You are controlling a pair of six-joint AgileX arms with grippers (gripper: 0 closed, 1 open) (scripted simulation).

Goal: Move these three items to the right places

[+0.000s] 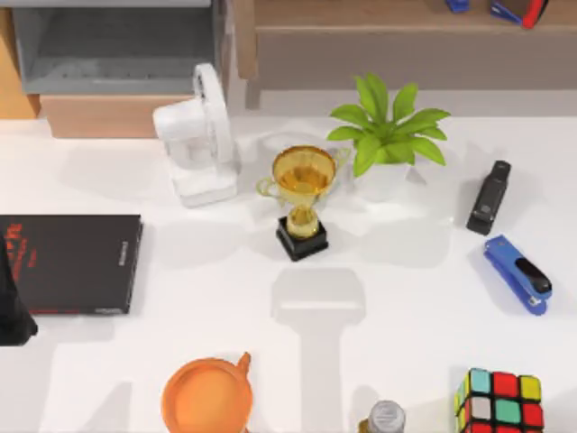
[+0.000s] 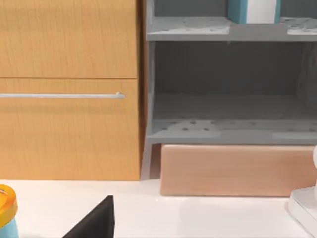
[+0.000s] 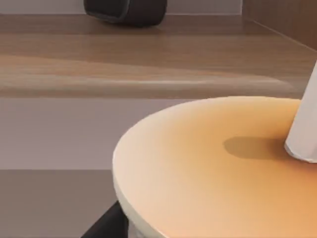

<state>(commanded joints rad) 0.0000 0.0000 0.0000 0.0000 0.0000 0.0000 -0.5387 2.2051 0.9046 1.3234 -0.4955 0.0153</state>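
Note:
The puzzle cube (image 1: 500,402) of red, green, yellow and blue squares sits at the table's front right corner, with no gripper near it. In the left wrist view the teal-covered book (image 2: 237,10) with white page edges stands upright on the upper level of the grey shelf (image 2: 188,29). My left arm (image 1: 13,305) is a dark shape at the table's left edge, beside the thin black book (image 1: 72,262). A dark wedge of my left gripper (image 2: 94,224) faces the shelf. A dark wedge of my right gripper (image 3: 103,226) sits below a round orange-cream disc (image 3: 208,168).
A white fan (image 1: 198,135), gold trophy (image 1: 302,198) and potted plant (image 1: 388,135) stand mid-table. A black stapler (image 1: 489,197) and blue stapler (image 1: 518,273) lie at the right. An orange cup (image 1: 207,397) and a bottle cap (image 1: 386,417) are at the front. A wooden cabinet (image 2: 69,89) adjoins the shelf.

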